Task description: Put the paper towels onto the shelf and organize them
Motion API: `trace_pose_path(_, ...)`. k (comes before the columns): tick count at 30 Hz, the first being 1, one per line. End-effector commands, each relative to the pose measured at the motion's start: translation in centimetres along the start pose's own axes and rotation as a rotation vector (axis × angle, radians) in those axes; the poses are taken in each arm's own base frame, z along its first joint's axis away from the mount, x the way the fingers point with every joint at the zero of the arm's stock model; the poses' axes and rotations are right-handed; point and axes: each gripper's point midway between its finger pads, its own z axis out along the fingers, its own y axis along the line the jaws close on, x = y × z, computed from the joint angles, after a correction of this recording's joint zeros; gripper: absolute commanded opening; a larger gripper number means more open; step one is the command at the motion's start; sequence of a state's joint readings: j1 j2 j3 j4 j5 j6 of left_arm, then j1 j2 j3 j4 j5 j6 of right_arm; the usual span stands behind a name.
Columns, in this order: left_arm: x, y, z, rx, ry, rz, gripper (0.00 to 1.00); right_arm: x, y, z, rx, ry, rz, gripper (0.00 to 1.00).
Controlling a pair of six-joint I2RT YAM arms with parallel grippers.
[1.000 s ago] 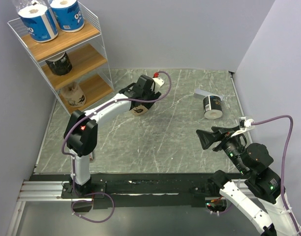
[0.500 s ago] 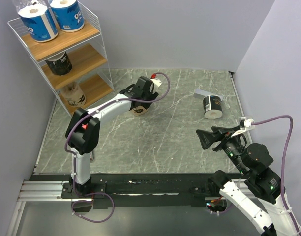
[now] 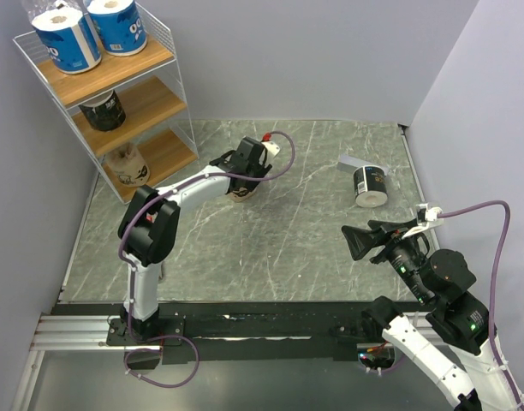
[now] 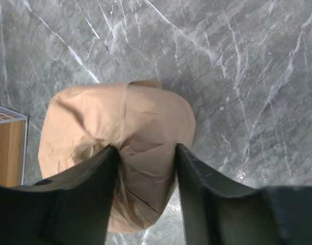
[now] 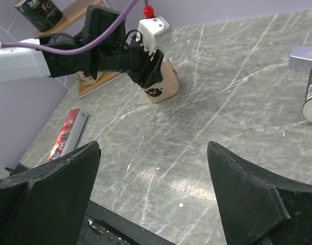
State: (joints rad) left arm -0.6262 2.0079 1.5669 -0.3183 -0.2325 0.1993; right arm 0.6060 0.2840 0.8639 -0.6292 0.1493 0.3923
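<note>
Change: left arm's elbow has swung slightly right.
Left gripper (image 4: 146, 153): clenched on tan roll (image 4: 115, 132), upper middle of table (image 3: 288, 248), right of shelf (image 3: 155, 101).
Right gripper (image 5: 152, 148): spread wide, empty, lower right.
Around: black-wrapped roll (image 3: 370, 186) beside grey block (image 3: 354, 162), upper right; red box (image 5: 69, 133) at table's left edge.

Overhead, two wrist views, tan roll (image 4: 146, 127) shared
</note>
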Motion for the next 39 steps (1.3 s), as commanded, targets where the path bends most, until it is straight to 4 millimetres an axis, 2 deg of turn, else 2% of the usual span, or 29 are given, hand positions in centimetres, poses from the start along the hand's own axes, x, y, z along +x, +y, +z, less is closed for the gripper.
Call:
trace_pose_path(1, 0.3, 0.3, 0.0, -0.005, 0.003, 0.005, 0.49, -1.4, 0.4, 0.1, -0.006, -0.041, 0.005, 0.92)
trace_pose_path(4, 0.2, 1.0, -0.8, -0.031, 0.004, 0.008, 0.45, -1.5, 0.5, 0.1, -0.010, -0.042, 0.005, 0.92)
trace_pose_path(7, 0.1, 2.9, -2.1, -0.098, 0.001, 0.024, 0.41, -1.5, 0.4, -0.1, -0.004, -0.045, 0.002, 0.92)
trace_pose_path(10, 0.7, 5.6, -3.7, -0.176, 0.008, 0.025, 0.41, -1.6, 0.3, -0.2, 0.000, -0.048, 0.001, 0.93)
trace_pose_path(11, 1.6, 7.0, -4.1, -0.215, 0.029, 0.032, 0.41, -1.5, 0.3, -0.2, -0.002, -0.048, 0.002, 0.93)
trace_pose_path(13, 1.5, 8.6, -5.3, -0.252, 0.015, 0.035, 0.41, -1.4, 0.3, -0.1, -0.005, -0.048, 0.006, 0.92)
trace_pose_path(14, 2.5, 9.8, -5.5, -0.273, 0.031, 0.027, 0.41, -1.3, 0.3, 0.0, -0.006, -0.046, 0.004, 0.93)
trace_pose_path(15, 2.2, 10.8, -6.2, -0.297, 0.015, 0.014, 0.42, -1.2, 0.4, 0.0, -0.009, -0.044, 0.007, 0.93)
trace_pose_path(17, 3.3, 13.1, -6.6, -0.329, 0.031, -0.009, 0.43, -1.2, 0.5, 0.2, -0.014, -0.045, 0.010, 0.93)
trace_pose_path(19, 3.4, 14.5, -6.8, -0.350, 0.020, -0.018, 0.43, -1.2, 0.6, 0.4, -0.017, -0.044, 0.009, 0.93)
trace_pose_path(23, 4.1, 18.1, -6.6, -0.402, 0.032, -0.021, 0.43, -1.3, 0.6, 0.8, -0.015, -0.039, -0.003, 0.92)
trace_pose_path(26, 4.3, 19.7, -5.9, -0.434, 0.036, -0.004, 0.44, -1.4, 0.6, 1.0, -0.007, -0.037, -0.011, 0.93)
trace_pose_path(30, 5.2, 21.1, -4.2, -0.468, 0.071, 0.038, 0.44, -1.4, 0.4, 1.3, 0.003, -0.038, -0.019, 0.93)
trace_pose_path(39, 4.9, 23.5, -2.3, -0.517, 0.058, 0.081, 0.45, -1.4, 0.2, 2.2, 0.022, -0.028, -0.044, 0.93)
